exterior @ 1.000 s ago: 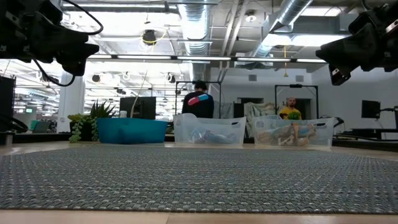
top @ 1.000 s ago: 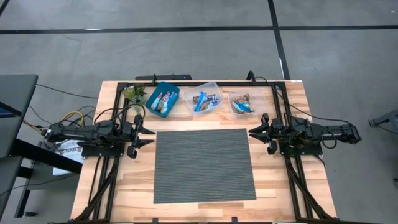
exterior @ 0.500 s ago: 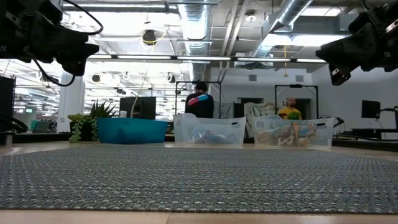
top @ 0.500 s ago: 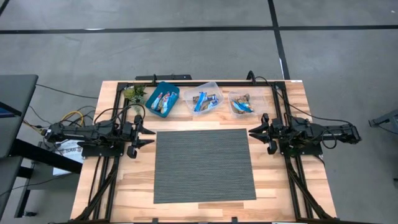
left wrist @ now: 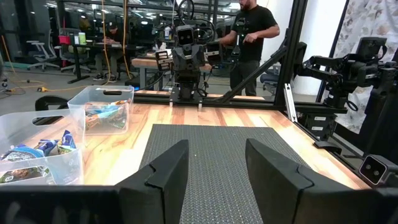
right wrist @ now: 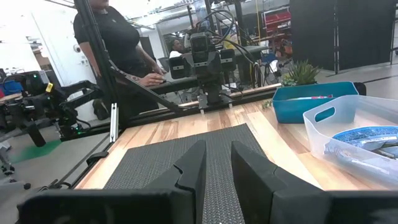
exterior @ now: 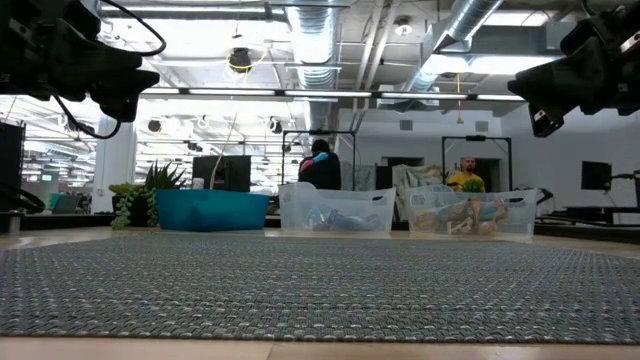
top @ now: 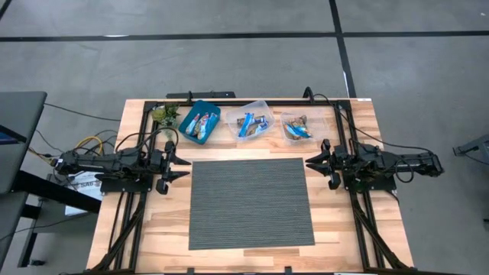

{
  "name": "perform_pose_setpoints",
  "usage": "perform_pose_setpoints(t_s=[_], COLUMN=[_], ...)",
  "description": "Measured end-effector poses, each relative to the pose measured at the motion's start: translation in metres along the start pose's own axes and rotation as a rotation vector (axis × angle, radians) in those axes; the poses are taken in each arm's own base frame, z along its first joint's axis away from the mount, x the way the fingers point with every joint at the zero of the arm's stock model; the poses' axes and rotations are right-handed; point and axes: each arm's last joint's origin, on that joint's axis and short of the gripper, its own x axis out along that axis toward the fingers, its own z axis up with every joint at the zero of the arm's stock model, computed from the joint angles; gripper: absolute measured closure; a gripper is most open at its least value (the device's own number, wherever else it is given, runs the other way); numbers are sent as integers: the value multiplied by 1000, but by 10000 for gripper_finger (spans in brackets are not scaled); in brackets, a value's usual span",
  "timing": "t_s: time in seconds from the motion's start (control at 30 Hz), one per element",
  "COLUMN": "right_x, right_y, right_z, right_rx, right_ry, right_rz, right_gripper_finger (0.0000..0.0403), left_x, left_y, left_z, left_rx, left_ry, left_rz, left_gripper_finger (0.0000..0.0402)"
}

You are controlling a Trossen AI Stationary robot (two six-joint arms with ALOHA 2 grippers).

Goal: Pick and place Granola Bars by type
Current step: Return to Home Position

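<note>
The granola bars (top: 247,124) are small, flat, shiny wrapped pieces. All of them lie loose in three bins lined up along the far edge of the table (top: 332,237). A few lie side by side in the teal bin (top: 211,108) at the left. Others, mostly blue, are heaped in the middle clear bin (top: 260,105). The right clear bin (top: 284,118) holds brownish ones and a blue one.

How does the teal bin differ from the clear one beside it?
The teal bin is opaque; the middle clear bin shows its contents. The teal bin sits by the plant, the clear bin between bins. Both hold wrapped bars; the left gripper and right gripper flank the mat, open.
</note>
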Motion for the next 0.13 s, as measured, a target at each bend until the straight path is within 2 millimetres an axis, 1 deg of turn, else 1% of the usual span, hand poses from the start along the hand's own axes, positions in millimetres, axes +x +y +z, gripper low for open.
perform_pose_setpoints(t_s=[0.13], right_x=[0], right_y=[0], right_z=[0], right_rx=[0], right_ry=[0], right_rz=[0], right_gripper_finger=[334], left_x=[0], left_y=[0], left_z=[0], left_rx=[0], left_ry=[0], left_rz=[0], left_gripper_finger=[250])
